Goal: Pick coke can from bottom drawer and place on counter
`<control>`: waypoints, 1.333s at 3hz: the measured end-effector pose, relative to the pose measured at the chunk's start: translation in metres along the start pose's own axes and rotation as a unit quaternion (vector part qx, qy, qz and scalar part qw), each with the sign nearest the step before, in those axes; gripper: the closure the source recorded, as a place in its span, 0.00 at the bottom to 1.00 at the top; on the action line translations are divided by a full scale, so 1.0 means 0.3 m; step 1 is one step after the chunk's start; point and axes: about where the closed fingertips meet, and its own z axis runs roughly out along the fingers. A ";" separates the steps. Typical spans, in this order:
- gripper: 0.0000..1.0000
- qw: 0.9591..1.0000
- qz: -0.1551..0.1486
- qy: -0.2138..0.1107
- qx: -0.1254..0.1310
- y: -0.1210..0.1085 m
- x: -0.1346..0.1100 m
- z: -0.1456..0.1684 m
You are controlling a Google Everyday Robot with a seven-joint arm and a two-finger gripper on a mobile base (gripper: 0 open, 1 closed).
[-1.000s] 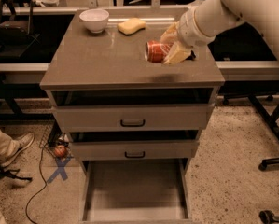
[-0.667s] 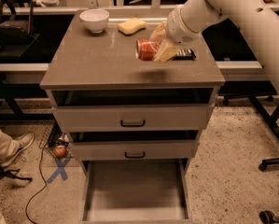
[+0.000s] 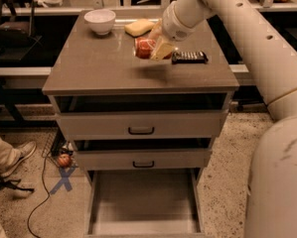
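Observation:
The coke can (image 3: 144,47), red with white lettering, lies sideways in my gripper (image 3: 153,47), which is opening. The gripper is letting go of the can at the middle-back of the counter (image 3: 103,68), the glossy grey-beige top of the cabinet. My white arm reaches in from the upper right. The bottom drawer (image 3: 143,202) is pulled fully open below and its flat floor shows nothing in it.
On the counter stand a white bowl (image 3: 100,21) at the back left, a yellow sponge (image 3: 139,27) behind the can, and a black remote-like object (image 3: 188,57) to the right. The two upper drawers (image 3: 140,125) are partly open. A small red-orange ball (image 3: 63,160) lies on the floor at left.
My gripper has carried the coke can leftward and toward the back of the counter, from the right part toward the middle.

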 end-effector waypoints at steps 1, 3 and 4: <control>0.38 1.000 0.006 -0.002 -0.009 -0.039 -0.024 0.037; 0.00 1.000 0.007 -0.007 -0.025 -0.067 -0.057 0.088; 0.00 1.000 0.009 -0.009 -0.026 -0.075 -0.058 0.096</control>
